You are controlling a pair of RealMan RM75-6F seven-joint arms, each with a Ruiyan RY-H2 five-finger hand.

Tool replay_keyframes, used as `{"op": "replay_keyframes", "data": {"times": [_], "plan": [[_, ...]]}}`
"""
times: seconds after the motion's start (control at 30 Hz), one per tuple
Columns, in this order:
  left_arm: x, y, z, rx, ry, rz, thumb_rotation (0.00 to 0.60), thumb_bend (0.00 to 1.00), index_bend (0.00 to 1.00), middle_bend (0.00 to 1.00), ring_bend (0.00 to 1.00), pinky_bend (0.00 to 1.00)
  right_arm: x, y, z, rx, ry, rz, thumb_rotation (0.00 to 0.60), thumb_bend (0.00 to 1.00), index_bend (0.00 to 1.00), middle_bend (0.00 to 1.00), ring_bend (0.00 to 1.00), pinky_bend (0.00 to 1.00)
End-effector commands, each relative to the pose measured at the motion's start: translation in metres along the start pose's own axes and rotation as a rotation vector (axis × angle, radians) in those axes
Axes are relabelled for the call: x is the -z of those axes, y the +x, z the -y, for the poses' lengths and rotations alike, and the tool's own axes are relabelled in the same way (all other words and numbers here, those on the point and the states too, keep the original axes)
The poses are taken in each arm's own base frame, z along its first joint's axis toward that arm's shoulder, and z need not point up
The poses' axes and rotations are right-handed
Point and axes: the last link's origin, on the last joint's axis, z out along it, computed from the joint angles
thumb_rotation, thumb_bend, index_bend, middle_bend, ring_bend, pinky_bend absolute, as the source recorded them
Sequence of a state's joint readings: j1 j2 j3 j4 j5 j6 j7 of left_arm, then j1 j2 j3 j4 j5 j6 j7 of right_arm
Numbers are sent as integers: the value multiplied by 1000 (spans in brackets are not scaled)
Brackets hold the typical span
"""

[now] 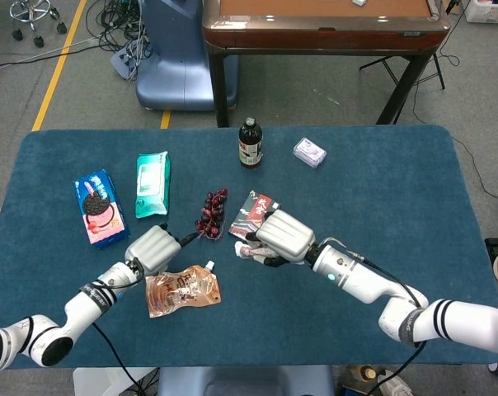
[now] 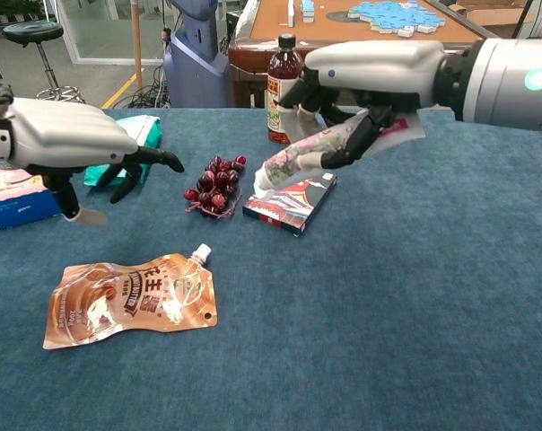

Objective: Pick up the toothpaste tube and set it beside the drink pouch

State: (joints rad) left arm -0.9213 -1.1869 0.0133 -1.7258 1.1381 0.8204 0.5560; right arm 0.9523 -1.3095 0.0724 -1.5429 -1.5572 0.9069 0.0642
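My right hand (image 2: 361,85) (image 1: 282,235) grips the toothpaste tube (image 2: 311,153) above the table; the tube is tilted, with its cap end (image 1: 241,249) pointing down and to the left. The brown drink pouch (image 2: 132,299) (image 1: 181,290) lies flat on the blue cloth with its white spout toward the tube. My left hand (image 2: 69,139) (image 1: 152,247) hovers above and to the left of the pouch, its fingers spread and nothing in them.
A bunch of dark red grapes (image 2: 213,175), a red-and-black box (image 2: 291,199) and a dark bottle (image 2: 282,85) lie behind the tube. A green wipes pack (image 1: 152,183), a blue cookie pack (image 1: 99,208) and a small white packet (image 1: 309,152) are further off.
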Motion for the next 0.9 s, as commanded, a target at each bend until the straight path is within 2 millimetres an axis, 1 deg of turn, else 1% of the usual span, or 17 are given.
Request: {"op": "replay_keyframes", "data": {"times": [0.03,0.1,0.2,0.3,0.47,0.57,0.73,0.9], "plan": [[4,2,10,21,39,-11,600,260,64,508,493,253,1,-8,-2,14,-1,-2,600,548,978,777,748,467],[7,3,15,32,58,-14,600,260,64,508,493,253,0,-12,-1,15,0,-2,600,440,952,761,733,467],[11,2,23,36,84,-14,600,260,64,508,493,253,-3,-16,0,5,-2,-15,600,380,939,750,718,466],[15,0,29,41,105,-11,600,260,64,508,493,253,-8,-18,0,-15,-10,-28,600,305,888,717,693,459],[19,-2,36,51,129,-8,600,260,64,508,493,253,-17,-25,2,-31,-20,-25,600,259,800,678,663,451],[20,-2,38,54,135,-8,600,260,64,509,493,253,-22,-29,2,-42,-33,-27,600,248,787,667,653,450],[21,-1,39,56,141,-12,600,260,64,509,493,253,-24,-28,-3,-55,-60,-15,600,201,721,643,642,450],[21,-1,40,60,142,-12,600,260,64,508,493,253,-25,-27,-4,-47,-69,48,600,198,715,641,640,435]]}}
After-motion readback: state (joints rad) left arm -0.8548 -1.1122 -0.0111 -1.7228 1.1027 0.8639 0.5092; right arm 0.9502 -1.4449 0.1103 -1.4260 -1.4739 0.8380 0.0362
